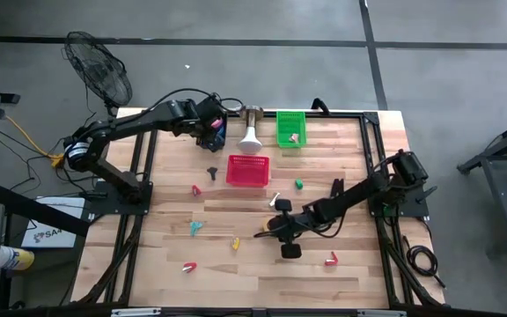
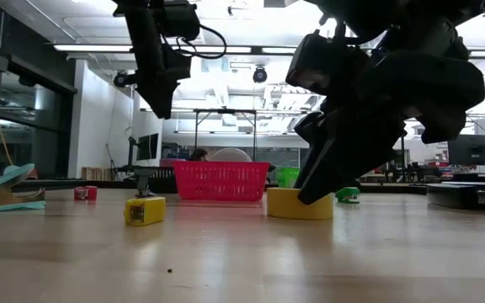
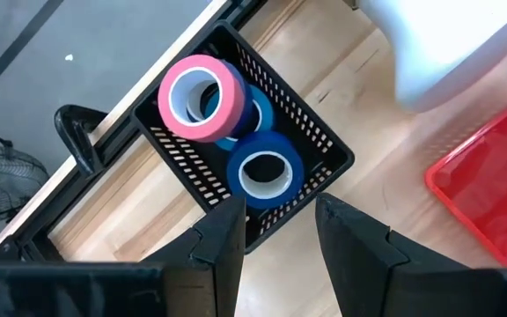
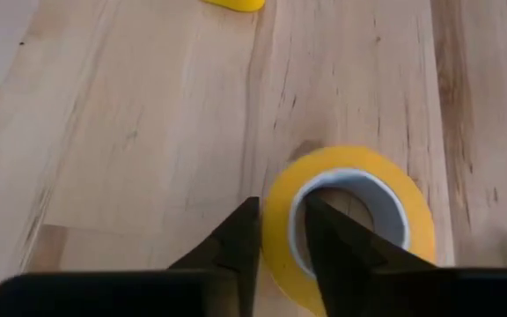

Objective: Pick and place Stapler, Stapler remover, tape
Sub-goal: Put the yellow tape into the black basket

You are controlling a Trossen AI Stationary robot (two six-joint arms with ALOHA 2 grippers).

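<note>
Down near the table's middle, the right gripper pinches the wall of a yellow tape roll lying flat on the wood, one finger outside the ring and one in its hollow. Over the far edge, the left gripper hangs with fingers parted and empty above a black basket holding pink tape and blue tape. A red basket and a green basket stand nearby.
</note>
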